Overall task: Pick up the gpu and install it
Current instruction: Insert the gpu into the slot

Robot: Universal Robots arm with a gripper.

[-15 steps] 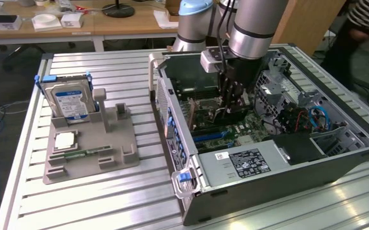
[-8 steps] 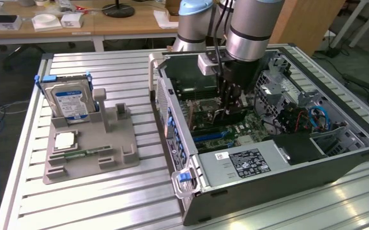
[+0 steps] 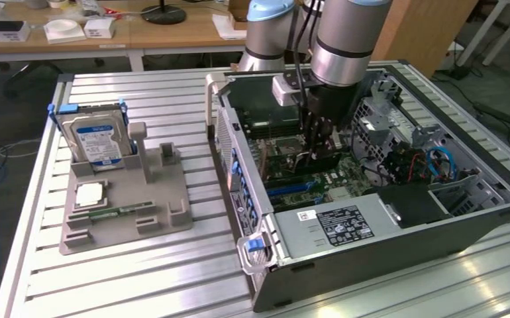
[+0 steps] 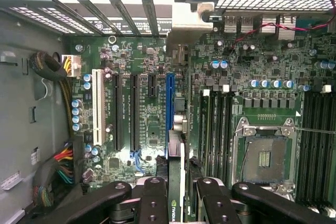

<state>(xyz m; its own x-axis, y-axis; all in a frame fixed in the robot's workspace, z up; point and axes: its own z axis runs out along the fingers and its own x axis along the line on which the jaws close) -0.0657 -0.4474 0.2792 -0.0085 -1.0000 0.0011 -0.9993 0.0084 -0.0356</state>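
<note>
One grey rack [image 3: 122, 212] stands at 9 o'clock of the open case [image 3: 370, 245] in the exterior view, with a hard drive [image 3: 96, 139] propped in it. Inside the case, the gripper [image 3: 315, 154] pinches the gpu [image 4: 176, 171] edge-on over the board [image 4: 142, 77], in line with the blue slot [image 4: 169, 103]. Blue cables [image 3: 440, 159] loop at 3 o'clock. The fingers [image 4: 152, 203] hide part of the gpu, and I cannot tell whether it touches the slot.

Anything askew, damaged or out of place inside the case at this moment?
Nothing stands out. The hand grips the gpu edge-down inside the open computer case, in line with the blue expansion slot, not tilted. The cables lie clear of the card, and no damage shows.
</note>
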